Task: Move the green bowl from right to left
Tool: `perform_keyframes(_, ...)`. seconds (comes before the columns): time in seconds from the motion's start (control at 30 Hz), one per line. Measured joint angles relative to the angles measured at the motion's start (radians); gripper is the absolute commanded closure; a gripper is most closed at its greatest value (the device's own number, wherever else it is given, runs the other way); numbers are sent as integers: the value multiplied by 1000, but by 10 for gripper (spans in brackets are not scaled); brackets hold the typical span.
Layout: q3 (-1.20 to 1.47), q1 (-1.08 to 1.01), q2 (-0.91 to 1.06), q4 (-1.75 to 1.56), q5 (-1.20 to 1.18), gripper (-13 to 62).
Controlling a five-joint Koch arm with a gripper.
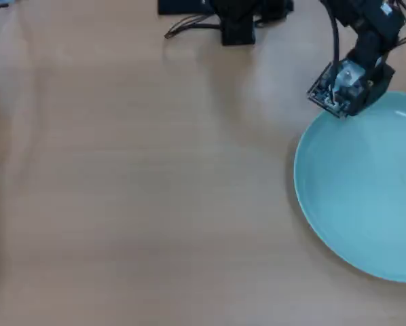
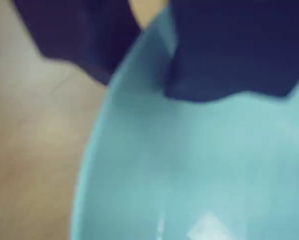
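The green bowl (image 1: pixel 366 190) is a wide, shallow, pale turquoise dish lying on the table at the right of the overhead view, partly cut off by the right edge. My black gripper (image 1: pixel 336 105) is at the bowl's upper-left rim. In the wrist view the bowl (image 2: pixel 199 170) fills the lower right. The gripper (image 2: pixel 144 85) straddles its rim, with one dark jaw outside and the other inside. The jaws look closed on the rim. The wrist view is blurred.
The light wooden table (image 1: pixel 142 183) stretches to the left of the bowl. The arm's black base (image 1: pixel 237 20) and its cables (image 1: pixel 186 28) sit at the top centre of the overhead view.
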State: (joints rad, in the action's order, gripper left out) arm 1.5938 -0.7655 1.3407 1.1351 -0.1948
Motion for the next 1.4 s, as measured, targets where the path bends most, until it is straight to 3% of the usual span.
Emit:
perform_keyframes(0.7, 0, 14, -5, 0, 2, 554)
perform_keyframes(1.17, 0, 15, -5, 29, 31, 91)
perform_keyframes(1.27, 0, 17, -5, 35, 31, 43)
perform_keyframes(1.4, 0, 17, -5, 54, 32, 47)
